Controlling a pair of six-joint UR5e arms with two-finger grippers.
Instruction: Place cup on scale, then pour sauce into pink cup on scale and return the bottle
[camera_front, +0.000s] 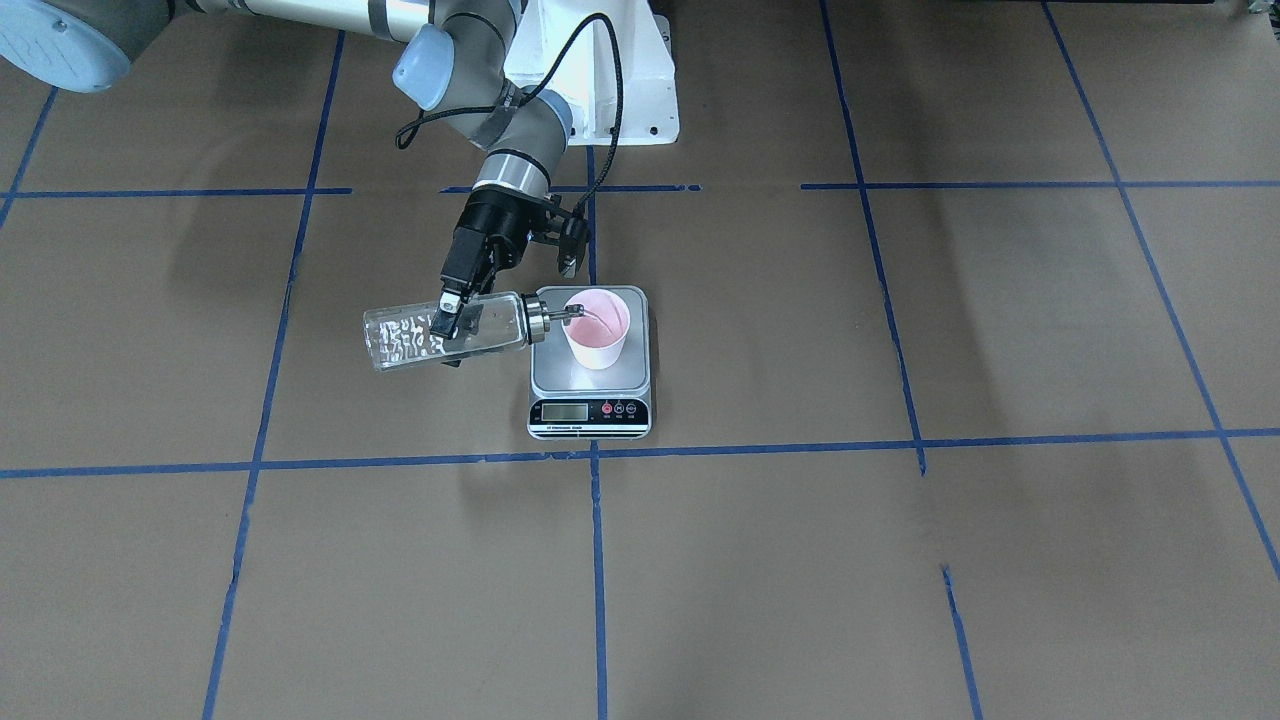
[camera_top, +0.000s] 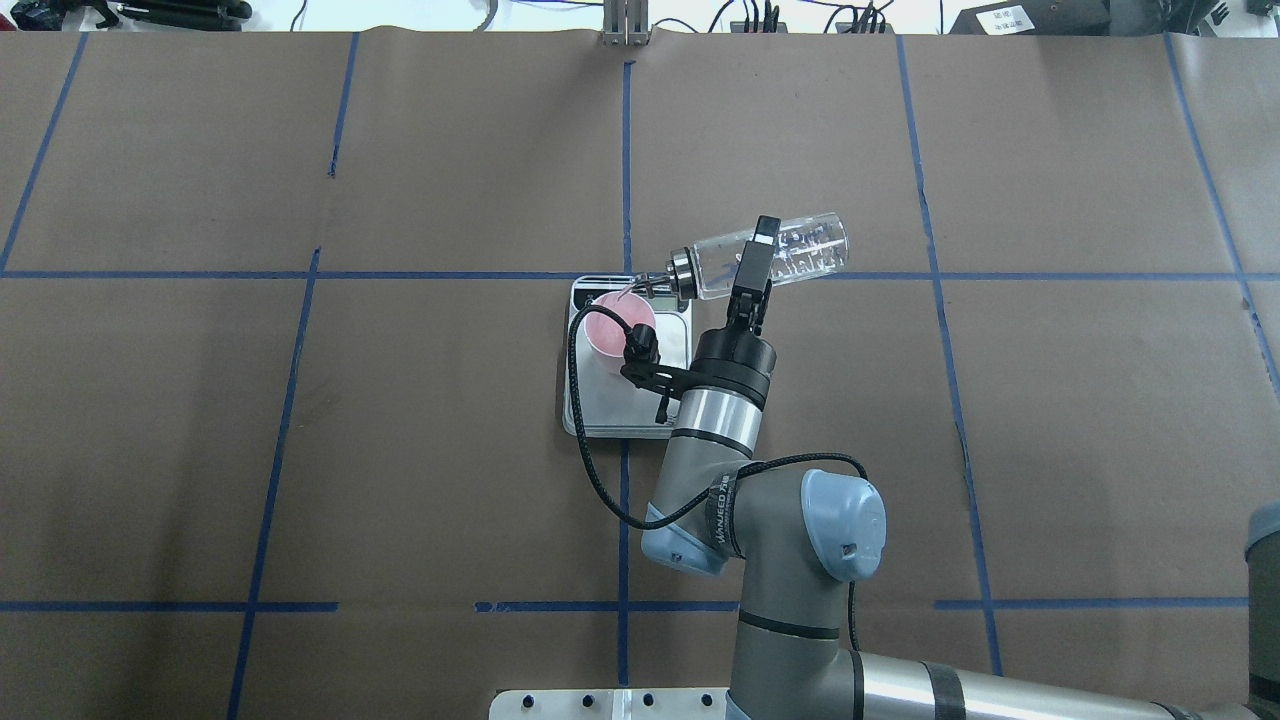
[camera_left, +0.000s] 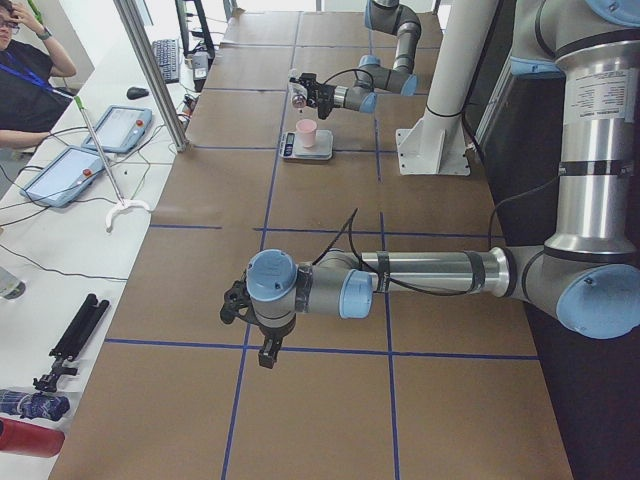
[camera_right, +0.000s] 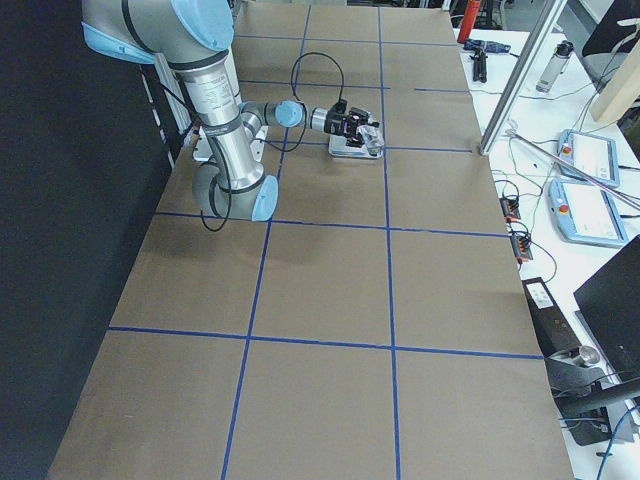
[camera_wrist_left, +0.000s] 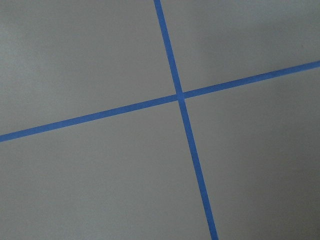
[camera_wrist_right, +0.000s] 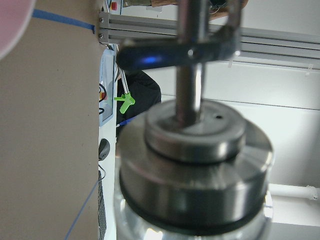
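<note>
Brown table (camera_front: 900, 600): one scale (camera_front: 560, 375), one cup (camera_front: 597, 345) on it; right fingers (camera_front: 447, 310) clamp one tilted bottle (camera_front: 405, 338); left fingers (camera_left: 267, 354): cannot tell.

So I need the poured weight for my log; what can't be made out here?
- Scale display: too small to read in the front-facing view.
- Liquid level in the cup: too small there; overhead, the wrist camera mount overlaps the cup.
- Bottle cap: blurred in the right wrist view, filling much of the frame.
</note>
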